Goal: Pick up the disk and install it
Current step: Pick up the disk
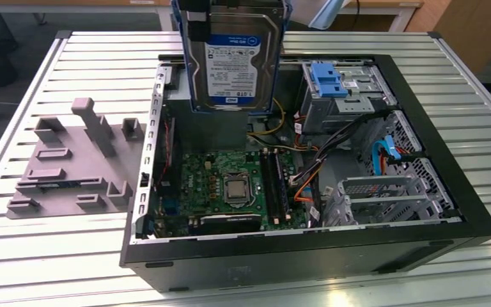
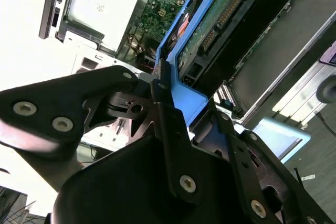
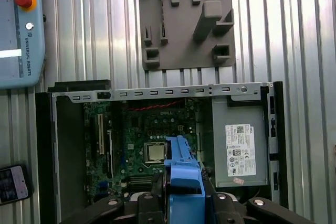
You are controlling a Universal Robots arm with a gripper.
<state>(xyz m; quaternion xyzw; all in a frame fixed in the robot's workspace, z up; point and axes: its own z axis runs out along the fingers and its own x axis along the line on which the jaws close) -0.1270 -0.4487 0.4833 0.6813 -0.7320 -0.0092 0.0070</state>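
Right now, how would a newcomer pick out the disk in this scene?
Find the open black computer case on the slatted metal table. Above it the gripper holds the disk upright. It is silver with a white-and-blue label inside a blue frame, unlike the bare blue bracket in the case, toward the exterior view's right.

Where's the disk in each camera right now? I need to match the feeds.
Exterior view: the disk hangs upright above the open case.
First wrist view: its blue frame, seen edge-on.
Second wrist view: its blue rail and circuit-board underside.
Shared landmark: the green motherboard.
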